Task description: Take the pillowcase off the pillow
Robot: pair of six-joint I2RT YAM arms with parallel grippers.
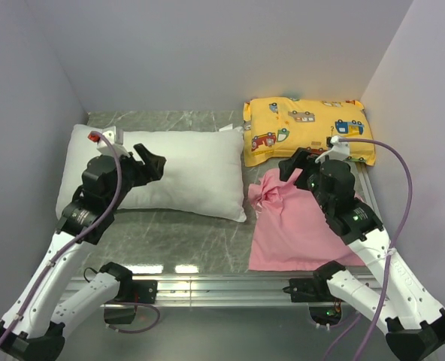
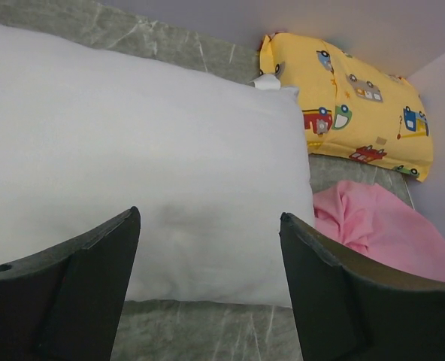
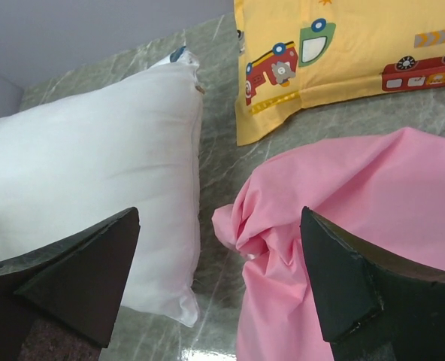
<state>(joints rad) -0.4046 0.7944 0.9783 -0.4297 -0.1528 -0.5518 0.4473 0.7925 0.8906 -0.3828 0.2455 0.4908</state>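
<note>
Pink satin, the pillowcase (image 1: 298,222) lies crumpled on the table (image 1: 170,241) just right of the pillow (image 1: 192,177) and fully off it, with one bunched corner close to the pillow's right edge. The pillow is bare and white. A yellow cushion (image 1: 305,128) sits just beyond the pillow's far right corner. Over the pillow, the left gripper (image 1: 151,160) hangs with jaws spread wide, gripping nothing. Right of the pillow, above the pillowcase, the right gripper (image 1: 294,167) is likewise spread wide and empty.

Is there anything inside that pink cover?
The pillowcase lies limp on the table; the white pillow sits bare beside it. Its inside is hidden by folds.
</note>
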